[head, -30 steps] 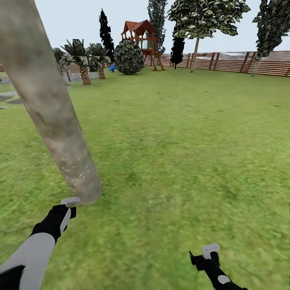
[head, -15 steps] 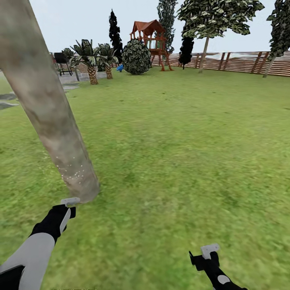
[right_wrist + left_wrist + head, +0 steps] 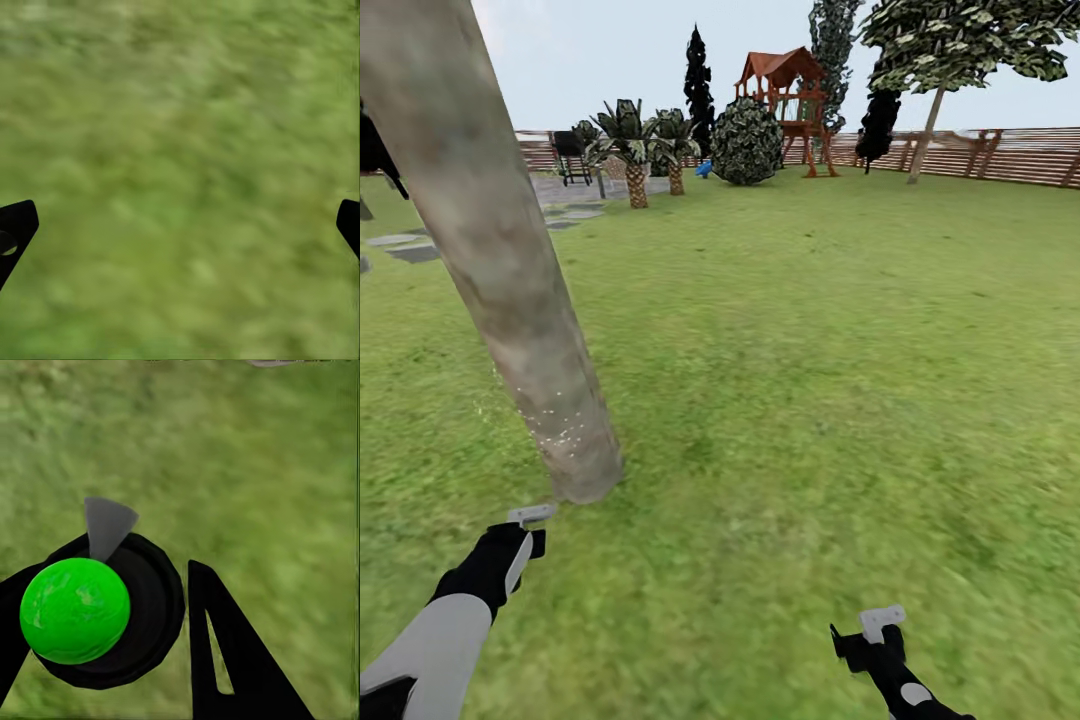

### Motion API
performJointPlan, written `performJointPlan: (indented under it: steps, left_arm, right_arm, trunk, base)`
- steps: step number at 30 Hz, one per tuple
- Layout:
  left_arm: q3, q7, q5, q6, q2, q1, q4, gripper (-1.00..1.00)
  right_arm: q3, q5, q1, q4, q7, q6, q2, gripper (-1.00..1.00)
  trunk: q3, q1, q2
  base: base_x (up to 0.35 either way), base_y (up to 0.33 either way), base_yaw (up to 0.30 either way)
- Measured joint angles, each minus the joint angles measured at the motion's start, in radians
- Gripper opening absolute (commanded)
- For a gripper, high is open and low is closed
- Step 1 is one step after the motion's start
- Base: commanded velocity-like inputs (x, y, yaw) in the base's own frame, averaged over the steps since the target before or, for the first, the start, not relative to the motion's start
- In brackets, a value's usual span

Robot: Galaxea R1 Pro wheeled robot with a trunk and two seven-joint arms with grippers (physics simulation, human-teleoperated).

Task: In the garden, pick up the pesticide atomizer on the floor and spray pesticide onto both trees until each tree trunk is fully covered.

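A thick mottled grey-brown tree trunk point(image 3: 490, 250) leans up the left of the head view, with fine white pesticide specks point(image 3: 560, 432) scattered near its base. My left gripper point(image 3: 526, 522) hangs just in front of that base. In the left wrist view the left gripper point(image 3: 105, 577) is shut on the pesticide atomizer point(image 3: 75, 611), a bright green ball on a black round body with a grey nozzle. My right gripper point(image 3: 880, 625) sits low at the right over grass, and in the right wrist view the right gripper point(image 3: 180, 217) is open with nothing in it. Another tall leafy tree point(image 3: 930, 130) stands by the far fence.
Green lawn point(image 3: 810, 350) stretches ahead. Grey paving slabs point(image 3: 410, 250) lie at far left. Short palms point(image 3: 635, 170), a round bush point(image 3: 748, 145) and a red wooden play tower point(image 3: 790, 100) stand at the back. A brown slat fence point(image 3: 1010, 160) closes the far side.
The camera has swung left, so the whole scene has slid right in the picture. More paving and fence show at left. My right arm keeps its pose, but the left has shifted slightly down and to the left.
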State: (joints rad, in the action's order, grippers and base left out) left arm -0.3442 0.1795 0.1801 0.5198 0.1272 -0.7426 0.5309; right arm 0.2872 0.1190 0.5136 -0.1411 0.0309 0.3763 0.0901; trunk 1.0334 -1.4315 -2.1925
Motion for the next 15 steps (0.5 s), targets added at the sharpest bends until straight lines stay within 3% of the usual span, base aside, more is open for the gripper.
performJointPlan:
  steps: [3,7,11,15]
  left_arm:
    - [0.000,0.000,-0.002,-0.002,-0.005,0.001,-0.006,-1.00]
    - [0.000,0.008,0.001,-0.065,-0.014,0.001,-0.043,-1.00]
    - [0.003,0.014,0.001,-0.073,-0.035,0.001,-0.044,-1.00]
    - [0.001,0.014,0.002,-0.073,-0.039,0.001,-0.043,-1.00]
  right_arm:
    - [0.000,0.000,0.000,0.000,0.001,0.000,0.000,1.00]
    - [0.000,0.000,0.000,0.000,0.002,0.000,0.000,1.00]
    - [0.000,0.000,0.000,0.001,0.002,0.000,0.002,1.00]
    - [0.000,0.000,0.000,0.001,0.002,0.000,0.002,1.00]
  trunk:
    - [0.000,0.000,0.000]
    - [0.000,0.000,0.000]
    - [0.000,0.000,0.000]
    - [0.000,0.000,0.000]
  base:
    - [0.254,-0.171,0.029]
    - [0.252,-0.173,0.001]
    - [0.201,-0.209,0.000]
    - [0.173,-0.229,0.000]
